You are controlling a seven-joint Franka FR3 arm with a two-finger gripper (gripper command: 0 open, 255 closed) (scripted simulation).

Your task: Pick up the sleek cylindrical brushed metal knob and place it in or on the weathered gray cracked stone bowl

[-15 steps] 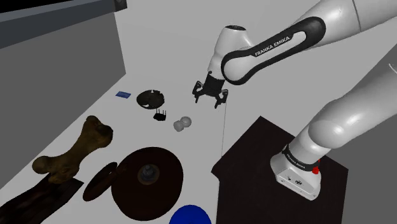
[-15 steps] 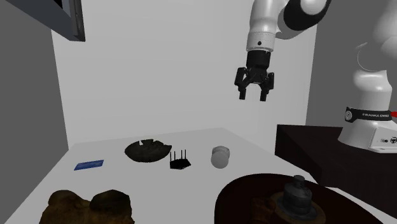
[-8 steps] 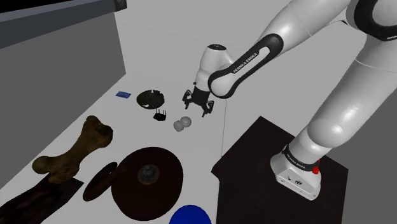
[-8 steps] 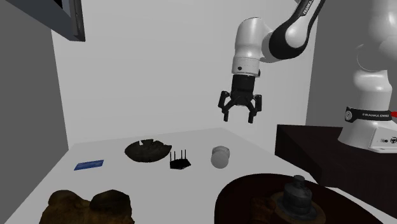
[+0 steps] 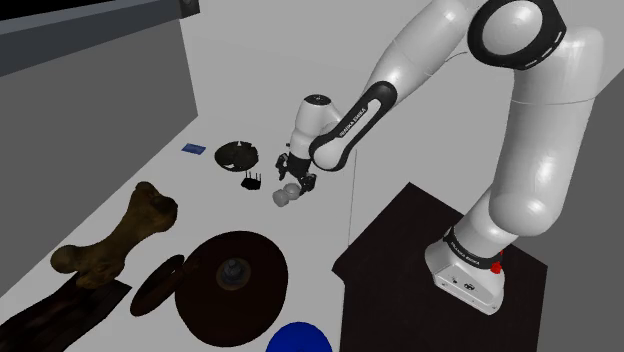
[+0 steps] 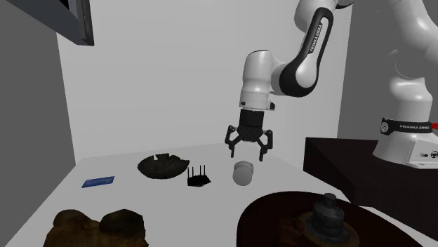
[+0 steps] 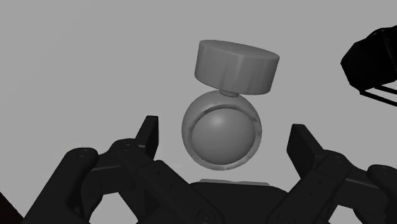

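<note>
Gripper (image 6: 248, 153) open, fingers well apart, pointing down, hanging just above the knob (image 6: 243, 172) w/o touching it. In the wrist view the gripper (image 7: 224, 130) straddles the knob (image 7: 234, 65): a finger (image 7: 147, 132) to each side, gap btwn each one and the grey body, so nothing is clasped. Knob is plain grey, a rounded ball part joined by a thin neck to a flat disc, lying on the pale work surface (image 6: 126, 196). In the shoulder view the gripper (image 5: 295, 172) sits right over the knob (image 5: 287, 194). Near the knob, toward the shoulder view's left, stands a small black pronged object (image 5: 252, 181), and just beyond that is the bowl (image 5: 238, 155), dark, shallow, w/ a broken rim; knob and bowl are apart, not touching. Second ext. view has the same order: bowl (image 6: 163, 165), pronged object (image 6: 198, 177), then knob. A blue card (image 5: 194, 149) lies farther out past the bowl. Nearer the camera are a brown bone-shaped piece (image 5: 115, 238), a big dark round disc (image 5: 235, 280) w/ a small lump at its centre, and a blue round thing (image 5: 298, 340) at the bottom edge. The arm's base stands on the dark stand (image 5: 400, 235).
</note>
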